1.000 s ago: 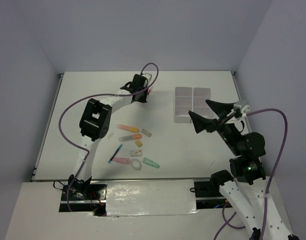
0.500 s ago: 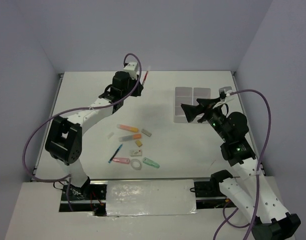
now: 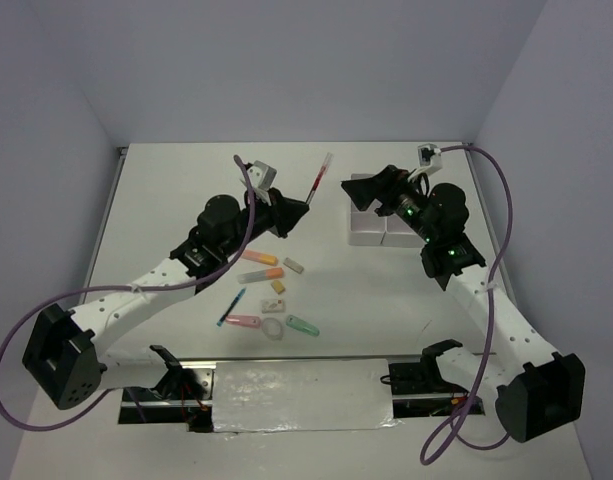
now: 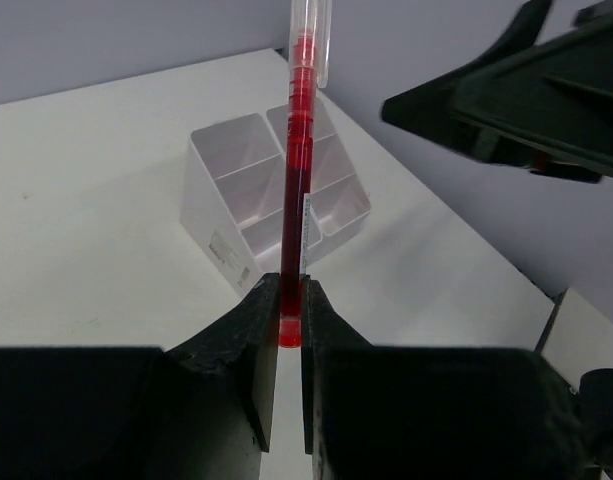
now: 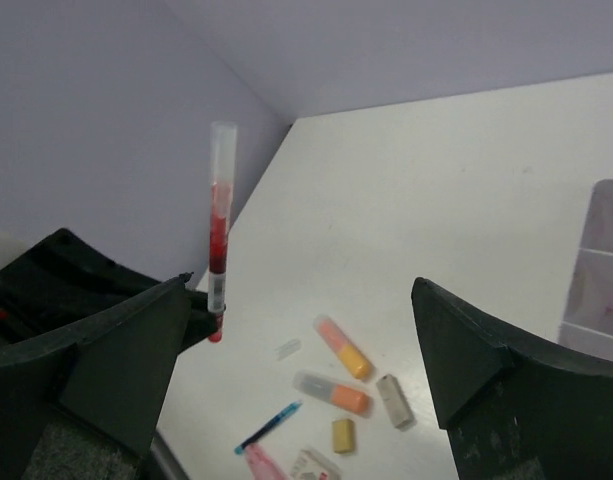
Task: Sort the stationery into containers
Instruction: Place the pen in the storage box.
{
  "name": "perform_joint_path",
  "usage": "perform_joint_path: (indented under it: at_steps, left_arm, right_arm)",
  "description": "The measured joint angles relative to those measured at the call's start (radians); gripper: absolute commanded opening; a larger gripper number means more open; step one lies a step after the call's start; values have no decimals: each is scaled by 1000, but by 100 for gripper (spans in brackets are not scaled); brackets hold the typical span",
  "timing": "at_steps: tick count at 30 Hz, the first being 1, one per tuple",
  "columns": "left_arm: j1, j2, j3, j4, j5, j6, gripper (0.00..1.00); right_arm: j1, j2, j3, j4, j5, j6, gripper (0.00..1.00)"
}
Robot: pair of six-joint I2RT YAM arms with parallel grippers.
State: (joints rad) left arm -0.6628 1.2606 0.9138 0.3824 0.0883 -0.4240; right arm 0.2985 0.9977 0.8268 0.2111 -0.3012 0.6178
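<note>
My left gripper (image 3: 298,206) is shut on the lower end of a thin red pen (image 3: 319,176), holding it raised and pointing toward the white compartment block (image 3: 386,228). In the left wrist view the pen (image 4: 297,170) stands up from between the closed jaws (image 4: 291,287), with the block (image 4: 248,190) behind it. My right gripper (image 3: 360,192) is open and empty, hovering over the block's left edge, close to the pen tip. The right wrist view (image 5: 301,285) shows the pen (image 5: 219,240) beside its left finger.
Loose stationery lies mid-table: two orange highlighters (image 3: 256,256) (image 3: 262,273), a white eraser (image 3: 294,266), a yellow eraser (image 3: 278,287), a blue pen (image 3: 231,306), a pink piece (image 3: 243,321), a clear ring (image 3: 272,329) and a green piece (image 3: 303,325).
My left arm has swung from the table's back edge toward the middle, carrying the red pen nearer the block. My right gripper has moved back and left over the block.
</note>
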Motion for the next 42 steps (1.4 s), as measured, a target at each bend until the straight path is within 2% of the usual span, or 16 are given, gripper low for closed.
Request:
perform_joint_path:
  at_steps: [8,13,16,18,20,27,29,30,34,36,38,39,40,41,42]
  left_arm:
    - [-34,-62,-78,45,3,-28,0]
    - [-45,-82,-89,46,6,-33,0]
    - [-56,-108,-97,50,7,-36,0]
    - [-63,-121,-98,53,8,-44,0]
    - [-69,-129,-98,54,11,-48,0]
    - [-87,-131,-103,51,21,-50,0]
    - [-90,-131,-105,52,22,-50,0]
    - [-91,-131,-106,52,22,-50,0]
    - [-94,-133,-109,56,23,-49,0]
    - [-96,-140,-109,54,20,-49,0]
    - [-96,-141,-109,53,16,-49,9]
    - [-96,-141,-109,51,12,-48,20]
    - [-97,-141,-108,48,7,-48,53]
    - [-97,-141,-108,47,3,-45,72]
    - [-98,-141,-108,43,-6,-43,99]
  right_arm:
    - [24,38,5,123,-105,126,94]
    - [80,33,5,156,-125,143,90]
    - [98,49,6,155,-122,146,83]
    - [106,67,7,155,-117,148,70]
    - [110,82,7,155,-114,153,64]
    - [131,116,18,197,-134,153,55]
    - [140,123,31,211,-143,150,43]
    - [145,126,38,218,-148,153,31]
    - [161,134,56,225,-151,144,6]
    - [160,135,56,225,-146,143,0]
    - [161,135,56,230,-146,142,0]
    - [161,135,56,230,-145,139,0]
    - [162,135,56,229,-145,133,0]
    - [162,135,56,230,-145,126,0]
    - [162,135,56,231,-146,120,0]
